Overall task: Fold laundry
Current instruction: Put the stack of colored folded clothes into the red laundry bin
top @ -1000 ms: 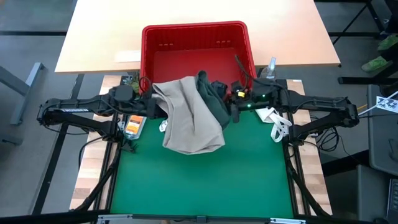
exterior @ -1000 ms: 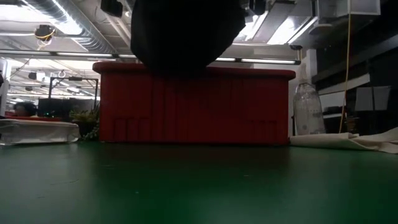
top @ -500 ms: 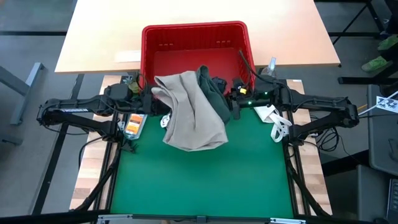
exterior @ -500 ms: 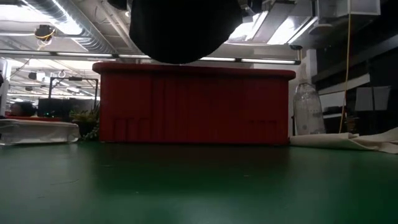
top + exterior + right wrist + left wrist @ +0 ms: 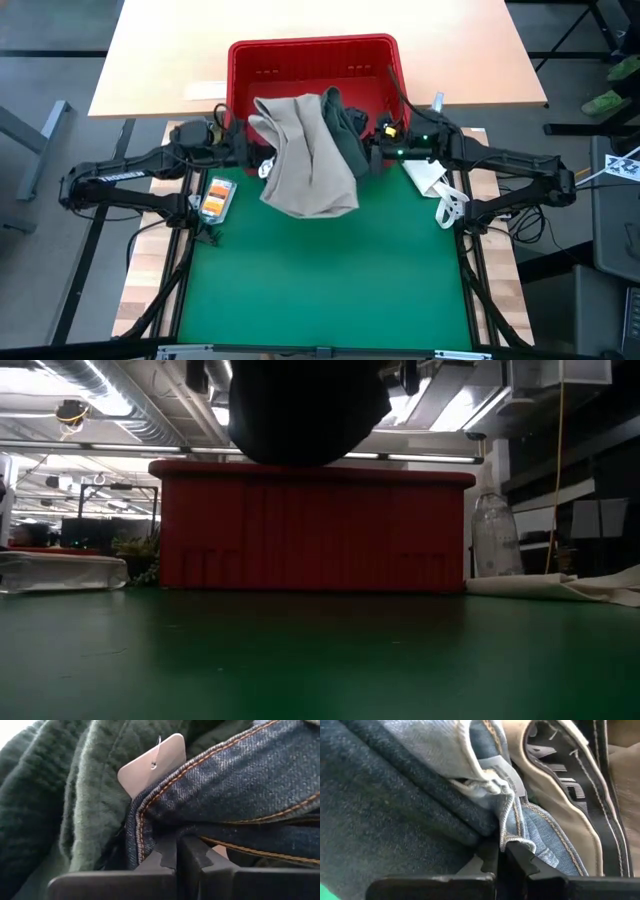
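the left gripper is pressed together on a seamed edge of the light blue denim, with dark navy jeans bunched against it. the right gripper is likewise pinched shut, on a stitched hem of dark navy jeans, with the dark olive green piece and a pale paper tag just behind.

taking the red basket as the landmark: both grippers hang at its near rim, left gripper at its left corner, right gripper at its right corner, and the whole bundle is slung between them. the beige khaki piece drapes over the top and down toward the green mat in front of the basket; the olive piece shows beside it, nearer the right corner. in the low view the bundle hangs clear above the mat, before the basket.

by my reading, the task has barely begun: nothing lies flat, nothing is folded, and the garments are not yet separated. laying them out, sorting and every fold remain.
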You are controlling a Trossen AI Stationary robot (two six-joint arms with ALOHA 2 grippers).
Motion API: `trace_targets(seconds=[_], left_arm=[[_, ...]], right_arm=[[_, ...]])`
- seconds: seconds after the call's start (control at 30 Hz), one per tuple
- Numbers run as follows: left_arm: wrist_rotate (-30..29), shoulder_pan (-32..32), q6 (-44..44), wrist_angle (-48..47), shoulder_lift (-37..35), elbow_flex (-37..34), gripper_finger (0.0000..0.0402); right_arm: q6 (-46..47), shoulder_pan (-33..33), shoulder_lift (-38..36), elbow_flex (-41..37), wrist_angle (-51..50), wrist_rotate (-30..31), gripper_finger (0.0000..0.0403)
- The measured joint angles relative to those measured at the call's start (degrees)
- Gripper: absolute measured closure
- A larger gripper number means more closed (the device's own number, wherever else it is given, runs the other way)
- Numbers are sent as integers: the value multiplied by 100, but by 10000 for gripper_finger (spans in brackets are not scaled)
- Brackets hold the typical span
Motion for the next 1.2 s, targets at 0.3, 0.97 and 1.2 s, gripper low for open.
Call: trace_targets(seconds=[0.3,0.97,1.2], left_arm=[[23,555,141,13,24,0,396],[963,2022,243,700,931,0,396],[1376,2789,243,1260,1187,0,396]], right_arm=[[13,-467,4,0,31,-218,401],[28,-1963,512,-7,544,-1415,401],[65,-2542,1076,477,825,-1870,401]])
